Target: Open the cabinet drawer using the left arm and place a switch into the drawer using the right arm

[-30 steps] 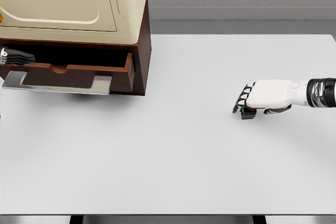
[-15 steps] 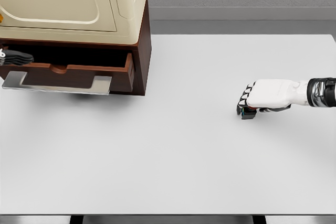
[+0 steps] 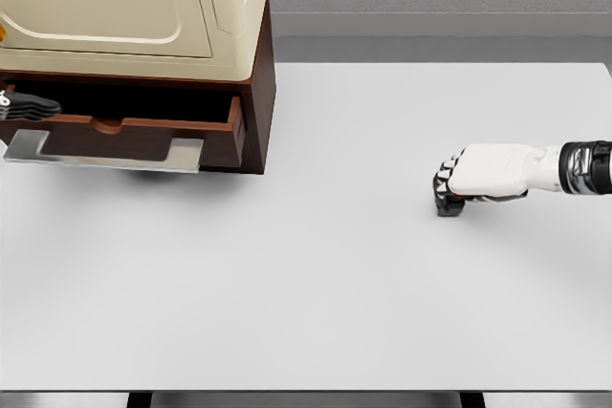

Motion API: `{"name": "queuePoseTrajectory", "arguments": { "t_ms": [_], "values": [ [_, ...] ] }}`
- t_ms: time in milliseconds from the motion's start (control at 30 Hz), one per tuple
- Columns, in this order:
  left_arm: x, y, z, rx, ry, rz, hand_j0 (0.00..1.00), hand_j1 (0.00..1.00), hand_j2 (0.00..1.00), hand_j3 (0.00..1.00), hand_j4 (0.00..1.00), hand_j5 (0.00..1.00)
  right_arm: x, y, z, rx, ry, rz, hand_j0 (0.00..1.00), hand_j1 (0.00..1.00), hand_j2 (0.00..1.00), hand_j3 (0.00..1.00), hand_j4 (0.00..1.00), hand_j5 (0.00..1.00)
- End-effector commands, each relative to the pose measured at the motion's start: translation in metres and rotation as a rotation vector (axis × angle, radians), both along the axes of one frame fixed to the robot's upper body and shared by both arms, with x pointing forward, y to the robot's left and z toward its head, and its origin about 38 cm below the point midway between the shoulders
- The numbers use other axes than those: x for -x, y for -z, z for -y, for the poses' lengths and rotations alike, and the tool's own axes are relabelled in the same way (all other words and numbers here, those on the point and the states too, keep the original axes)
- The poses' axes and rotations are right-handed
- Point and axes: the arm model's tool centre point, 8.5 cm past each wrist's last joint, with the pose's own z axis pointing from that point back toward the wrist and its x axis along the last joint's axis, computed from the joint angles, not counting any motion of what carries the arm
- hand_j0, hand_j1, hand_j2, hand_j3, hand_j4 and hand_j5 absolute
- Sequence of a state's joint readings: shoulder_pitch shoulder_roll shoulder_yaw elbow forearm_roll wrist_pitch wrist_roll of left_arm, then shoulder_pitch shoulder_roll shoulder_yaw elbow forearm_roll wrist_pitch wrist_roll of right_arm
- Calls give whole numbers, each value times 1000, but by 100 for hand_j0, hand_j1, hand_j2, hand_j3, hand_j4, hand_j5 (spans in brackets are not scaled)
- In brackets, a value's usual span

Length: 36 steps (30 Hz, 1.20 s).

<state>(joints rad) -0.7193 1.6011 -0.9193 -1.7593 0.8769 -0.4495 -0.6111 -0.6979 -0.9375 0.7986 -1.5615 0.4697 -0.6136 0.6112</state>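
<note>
The brown cabinet (image 3: 256,93) stands at the table's back left with a cream appliance on top. Its drawer (image 3: 134,136) is pulled out, with a grey metal handle (image 3: 105,152) along the front. Only the dark fingers of my left hand (image 3: 27,106) show at the left edge, resting on the drawer's top rim. On the right side of the table my right hand (image 3: 449,188) is curled over a small dark switch (image 3: 449,206), which is mostly hidden under the fingers and rests on the table.
The white table (image 3: 316,284) stretches between the cabinet and my right hand. A grey wall runs behind the table's far edge.
My right hand's fingers have curled from spread to closed around the switch. The drawer and the left hand have hardly moved.
</note>
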Motion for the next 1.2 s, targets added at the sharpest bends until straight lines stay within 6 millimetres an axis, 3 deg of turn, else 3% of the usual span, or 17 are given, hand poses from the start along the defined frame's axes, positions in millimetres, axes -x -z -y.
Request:
{"name": "queuePoseTrajectory", "arguments": {
  "t_ms": [0,300,433,667,933,1033,1167],
  "values": [
    [0,-1,0,8,-1,-2,100,100,100,100,100,100,-1,-2,0,-19,6,-4,37,37,37,37,37,37],
    [0,1,1,8,-1,-6,100,100,100,100,100,100,-9,-18,-18,-86,-21,15,37,37,37,37,37,37],
    [0,1,1,7,0,-6,100,100,100,100,100,100,-15,-30,-42,-131,-67,39,37,37,37,37,37,37],
    [1,1,0,6,-2,-7,100,100,100,100,100,100,-24,-50,-69,-177,-118,82,38,38,38,38,38,38],
    [6,-3,-8,-14,-14,-2,100,100,100,100,100,100,-32,-85,-115,-232,-221,138,38,38,38,38,38,38],
    [6,-3,-8,-15,-16,-2,100,100,100,100,100,100,-30,-91,-147,-231,-298,141,38,38,38,38,38,38],
    [8,-7,-11,-21,-17,9,100,100,100,100,100,100,-29,-97,-158,-240,-321,153,39,39,39,39,39,39]
  ]
}}
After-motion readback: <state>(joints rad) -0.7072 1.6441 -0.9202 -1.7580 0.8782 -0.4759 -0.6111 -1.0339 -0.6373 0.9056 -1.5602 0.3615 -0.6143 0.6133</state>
